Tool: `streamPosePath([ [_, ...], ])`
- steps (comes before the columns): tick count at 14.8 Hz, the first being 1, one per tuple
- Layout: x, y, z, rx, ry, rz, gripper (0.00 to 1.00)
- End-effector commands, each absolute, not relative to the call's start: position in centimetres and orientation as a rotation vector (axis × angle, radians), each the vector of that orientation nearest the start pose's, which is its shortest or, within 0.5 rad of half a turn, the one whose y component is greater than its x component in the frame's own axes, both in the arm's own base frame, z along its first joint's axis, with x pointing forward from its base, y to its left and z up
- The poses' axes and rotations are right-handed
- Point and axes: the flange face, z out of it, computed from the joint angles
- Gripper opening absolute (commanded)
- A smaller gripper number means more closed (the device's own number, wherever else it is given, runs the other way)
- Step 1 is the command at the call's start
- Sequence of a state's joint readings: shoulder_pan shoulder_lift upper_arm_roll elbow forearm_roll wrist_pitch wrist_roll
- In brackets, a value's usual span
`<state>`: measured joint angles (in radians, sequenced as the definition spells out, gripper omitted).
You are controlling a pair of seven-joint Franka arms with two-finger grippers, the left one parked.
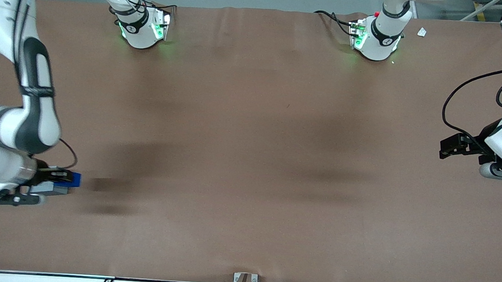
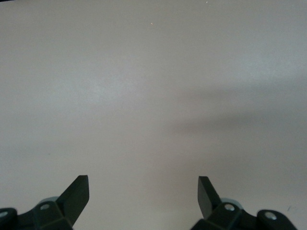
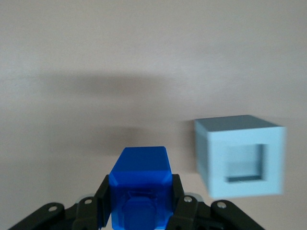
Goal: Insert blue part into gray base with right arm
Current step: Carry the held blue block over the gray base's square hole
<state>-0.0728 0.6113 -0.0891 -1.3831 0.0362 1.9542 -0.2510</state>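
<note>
Blue part (image 3: 140, 184) clamped between fingers of gripper (image 3: 139, 211), carried above table (image 1: 250, 158) at working arm's end. Gray base (image 3: 240, 155) stands just beside it, apart, recess empty. Risks: part offset from recess, so straight descent lands on rim or table; slight rotation jams corners; block shifts under push.

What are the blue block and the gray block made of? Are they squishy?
The blue part, held in the right arm's hand at the working arm's end of the table, looks like hard plastic: smooth, slightly glossy, with crisp bevelled edges. The gray base beside it looks like matte plastic too, with sharp corners and a clean square recess. Neither looks squishy, though pictures can't prove it.
</note>
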Motion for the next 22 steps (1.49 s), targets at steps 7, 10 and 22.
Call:
streamPosePath([
  [7,69.8,-19.0,33.3,-3.141,-0.250,0.018,0.00],
  [10,69.6,-19.7,32.3,-3.141,-0.207,0.031,0.00],
  [22,69.8,-20.7,30.5,-3.142,-0.133,0.024,0.00],
])
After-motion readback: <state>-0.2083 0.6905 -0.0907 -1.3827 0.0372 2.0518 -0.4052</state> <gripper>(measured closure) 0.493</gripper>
